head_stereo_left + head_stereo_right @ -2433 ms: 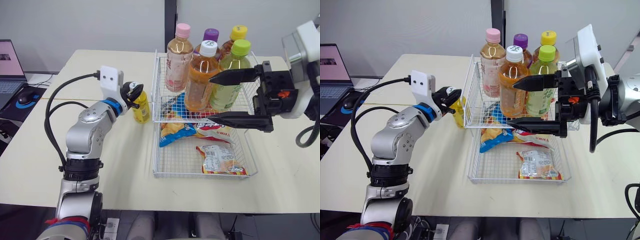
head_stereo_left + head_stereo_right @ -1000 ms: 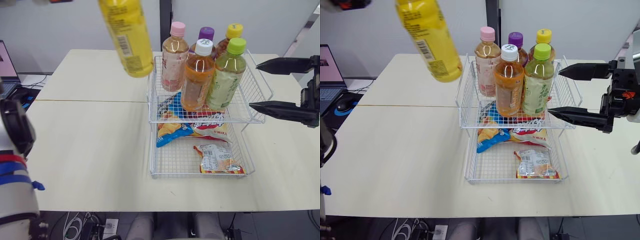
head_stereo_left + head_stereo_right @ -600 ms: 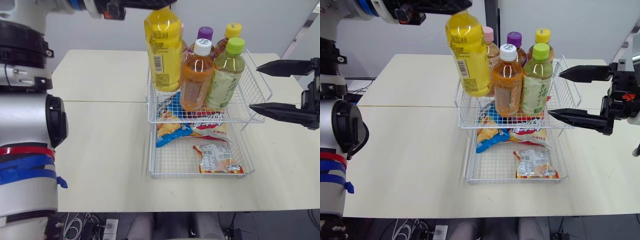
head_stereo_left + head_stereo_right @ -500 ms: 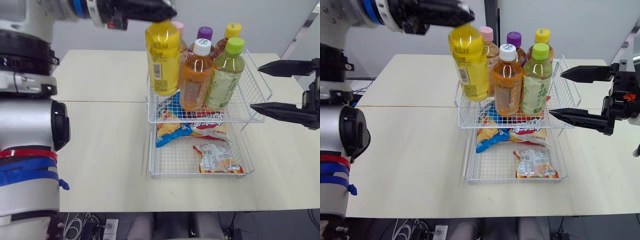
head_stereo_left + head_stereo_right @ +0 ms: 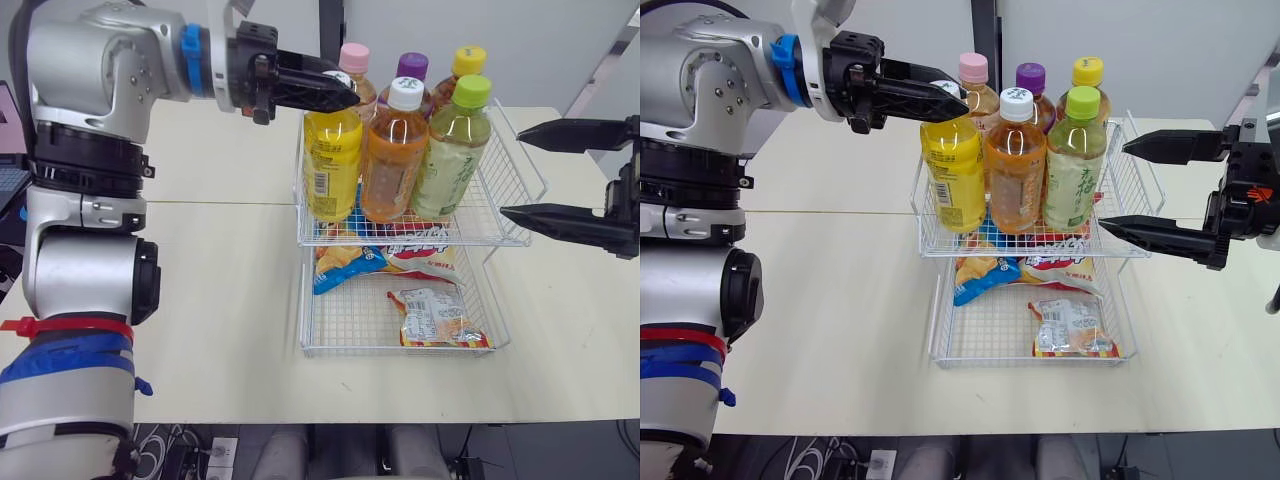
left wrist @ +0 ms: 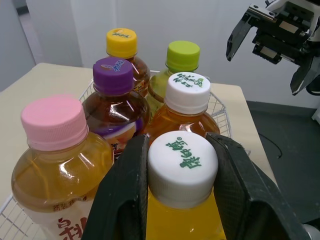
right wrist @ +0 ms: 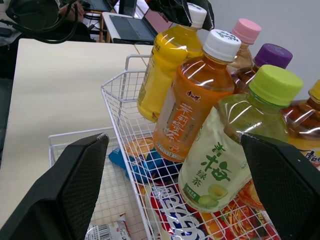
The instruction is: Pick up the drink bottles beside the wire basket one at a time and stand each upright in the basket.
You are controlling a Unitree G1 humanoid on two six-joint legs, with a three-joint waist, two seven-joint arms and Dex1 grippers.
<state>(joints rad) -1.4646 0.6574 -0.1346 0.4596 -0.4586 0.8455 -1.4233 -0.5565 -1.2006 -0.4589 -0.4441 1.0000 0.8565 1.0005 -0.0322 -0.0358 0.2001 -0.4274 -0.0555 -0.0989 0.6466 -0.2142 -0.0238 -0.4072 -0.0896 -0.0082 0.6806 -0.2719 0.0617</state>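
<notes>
A yellow drink bottle (image 5: 332,165) with a white cap (image 6: 183,168) stands upright in the front left corner of the wire basket's upper tier (image 5: 500,228). My left gripper (image 5: 345,90) is around that cap from the side, starting to open. Beside it stand an orange bottle (image 5: 395,160) and a green bottle (image 5: 450,155). Behind them are bottles with a pink cap (image 5: 354,57), a purple cap (image 5: 410,66) and a yellow cap (image 5: 472,60). To the right of the basket my right gripper (image 5: 512,173) hangs open, holding nothing.
The basket's lower tier (image 5: 345,335) holds several snack packets (image 5: 435,320). The cream table (image 5: 200,300) stretches bare to the left and in front of the basket.
The yellow bottle has come up from the table beside the basket and now stands in the upper tier, with my left gripper still on its cap. The right gripper has also moved.
</notes>
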